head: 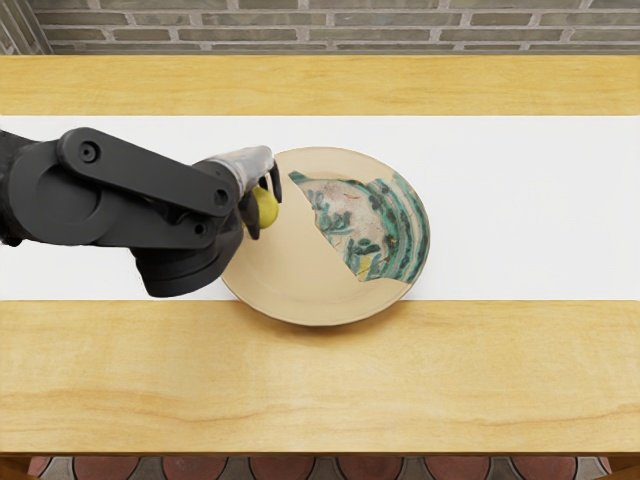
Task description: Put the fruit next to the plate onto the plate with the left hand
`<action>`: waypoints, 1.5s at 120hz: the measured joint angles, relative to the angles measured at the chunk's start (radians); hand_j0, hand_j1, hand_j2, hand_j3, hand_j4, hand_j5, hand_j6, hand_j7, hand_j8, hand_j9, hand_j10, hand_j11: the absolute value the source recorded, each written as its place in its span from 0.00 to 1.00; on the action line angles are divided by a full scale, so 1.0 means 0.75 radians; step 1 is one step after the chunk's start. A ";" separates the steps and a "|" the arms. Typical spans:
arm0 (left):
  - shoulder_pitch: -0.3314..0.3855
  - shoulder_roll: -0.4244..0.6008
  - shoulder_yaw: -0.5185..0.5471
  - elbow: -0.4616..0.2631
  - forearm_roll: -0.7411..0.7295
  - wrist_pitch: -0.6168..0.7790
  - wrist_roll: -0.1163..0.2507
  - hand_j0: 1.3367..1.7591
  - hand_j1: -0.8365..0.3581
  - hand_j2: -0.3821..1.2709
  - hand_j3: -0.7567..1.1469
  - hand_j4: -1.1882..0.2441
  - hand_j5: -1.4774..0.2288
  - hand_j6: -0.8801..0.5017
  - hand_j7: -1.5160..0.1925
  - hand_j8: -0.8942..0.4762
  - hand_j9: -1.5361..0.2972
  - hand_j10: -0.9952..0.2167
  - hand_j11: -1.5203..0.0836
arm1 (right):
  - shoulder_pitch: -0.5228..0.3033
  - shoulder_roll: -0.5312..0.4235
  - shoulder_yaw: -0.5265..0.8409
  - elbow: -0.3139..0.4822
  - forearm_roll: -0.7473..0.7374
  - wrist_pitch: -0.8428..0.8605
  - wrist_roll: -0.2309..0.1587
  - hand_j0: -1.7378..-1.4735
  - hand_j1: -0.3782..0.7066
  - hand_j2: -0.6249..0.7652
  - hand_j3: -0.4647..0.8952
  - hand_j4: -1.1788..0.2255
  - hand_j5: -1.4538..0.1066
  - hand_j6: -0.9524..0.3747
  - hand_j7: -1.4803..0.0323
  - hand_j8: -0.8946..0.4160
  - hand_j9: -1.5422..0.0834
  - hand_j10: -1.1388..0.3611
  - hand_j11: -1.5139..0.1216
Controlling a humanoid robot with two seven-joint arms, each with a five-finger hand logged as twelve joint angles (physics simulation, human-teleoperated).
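1. We see the left hand (245, 190) at the left edge of the plate (290, 270), its arm coming in from the left side of the picture. The right arm is nowhere in the view.
2. The hand is closed around the fruit (265, 205) — a small, round, yellow-green thing. The fingers (250, 222) curl over and under it, so we read this as a grasp, not an open palm.
3. The fruit sits over the plate's left rim, just inside its edge. Whether it hangs above the plate or already touches it we cannot tell from this one slanted view.
4. The plate lies on a white runner (520, 200) across the wooden table (300, 370). Its left half is plain tan and its right half carries a green pattern (nothing else lies on it).
5. Our judgement of the step: the pick-up is done and the carry is near its end. The fruit is at the plate but not yet let go, so the task is not finished.
6. The next move, as we judge it, calls for three things:
   - a little more reach toward the middle of the plate, so that a round fruit cannot roll back off the rim;
   - lowering the fruit until it rests on the surface;
   - opening the fingers gently and drawing the hand away without nudging it.
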 joint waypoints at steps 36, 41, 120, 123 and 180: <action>0.001 -0.149 -0.087 0.028 -0.026 0.000 0.000 0.75 0.42 0.47 0.40 0.43 0.20 0.43 0.23 0.41 0.23 0.20 0.27 | 0.000 0.000 0.000 0.000 0.000 0.000 0.000 0.30 0.07 0.44 0.34 0.81 0.90 0.69 0.95 0.65 0.92 0.73 0.90; 0.002 -0.153 -0.096 0.035 -0.027 0.000 0.000 0.75 0.42 0.47 0.40 0.42 0.20 0.42 0.23 0.40 0.23 0.19 0.27 | 0.000 0.000 0.000 0.000 0.000 0.000 0.000 0.30 0.07 0.44 0.34 0.81 0.90 0.69 0.95 0.65 0.92 0.73 0.90; 0.018 -0.180 -0.122 0.085 -0.032 0.006 0.000 0.76 0.62 0.30 0.40 0.56 0.54 0.40 0.56 0.41 0.54 0.48 0.60 | 0.000 0.000 0.000 0.000 0.000 0.000 0.000 0.30 0.07 0.44 0.34 0.81 0.90 0.69 0.95 0.65 0.92 0.73 0.90; 0.018 -0.182 -0.122 0.086 -0.032 0.006 0.000 0.76 0.64 0.30 0.40 0.57 0.56 0.41 0.58 0.42 0.55 0.49 0.62 | 0.000 0.000 0.000 0.000 0.000 0.000 0.000 0.30 0.07 0.44 0.34 0.81 0.90 0.69 0.95 0.65 0.92 0.73 0.90; 0.093 0.253 -0.275 0.088 -0.002 0.006 0.000 0.76 0.73 0.27 0.40 0.65 0.66 0.45 0.69 0.46 0.65 0.60 0.73 | 0.000 0.000 0.000 0.000 0.000 0.000 0.000 0.30 0.07 0.44 0.34 0.81 0.90 0.69 0.95 0.65 0.92 0.73 0.90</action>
